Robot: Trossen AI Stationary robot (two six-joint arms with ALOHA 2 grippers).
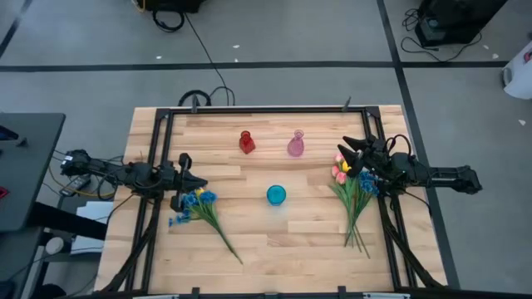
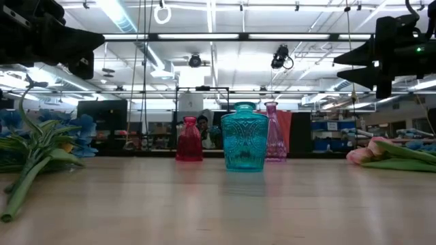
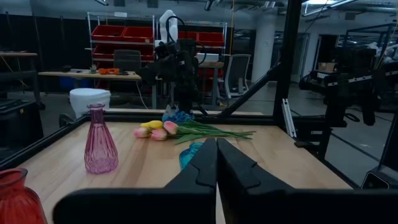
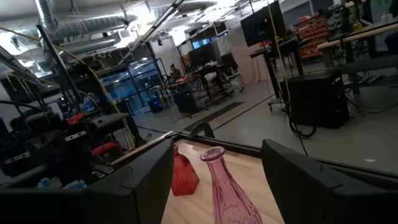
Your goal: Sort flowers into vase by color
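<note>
1. The right gripper (image 1: pixel 343 151) is hovering with its fingers spread wide and holding nothing, above the heads of the right-hand bunch of pink and yellow tulips (image 1: pixel 340 172); its wrist camera is looking between the fingers at the pink vase (image 4: pixel 222 186) and red vase (image 4: pixel 183 175).
2. The left gripper (image 1: pixel 202 182) is keeping its fingers pressed together, empty, well above the blue sprigs (image 1: pixel 199 199) lying at the table's left.
3. The flowers are looking light, limp and easily crushed at the blossoms; I judge the thin green stems (image 1: pixel 223 233), stiffer and narrower, to be the better place to pinch, partway along from the head.
4. Both arms are reaching inward from the table's sides, held roughly level above the wood.
5. The red and pink vases are standing at the far side, with the teal vase (image 1: pixel 276 195) nearer, at the centre, all well apart from both bunches.
</note>
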